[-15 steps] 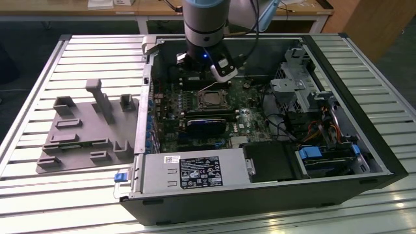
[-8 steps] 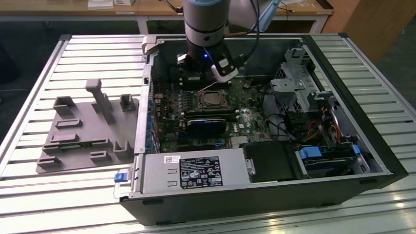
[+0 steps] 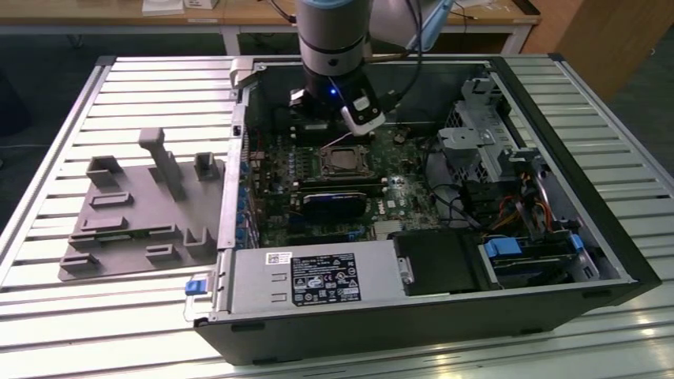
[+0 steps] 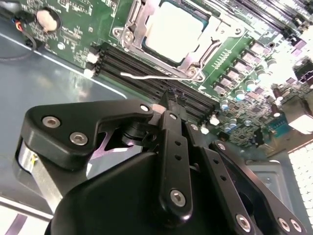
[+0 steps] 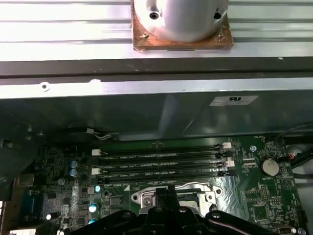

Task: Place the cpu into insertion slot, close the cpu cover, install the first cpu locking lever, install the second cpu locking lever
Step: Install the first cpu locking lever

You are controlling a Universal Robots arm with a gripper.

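two steps look done: cpu (image 4: 176, 32) seated, cpu cover (image 4: 137, 24) lowered; locking lever (image 4: 151, 76) seemingly unlatched beside gripper (image 4: 169, 98), pinched together, empty.

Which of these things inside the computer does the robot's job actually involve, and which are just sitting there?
Part of the job: the cpu, the cpu cover round it, a wire locking lever beside it, the gripper nearby.
Just lying about: the grey moulded tray, the power supply, the memory slots, the coin battery.
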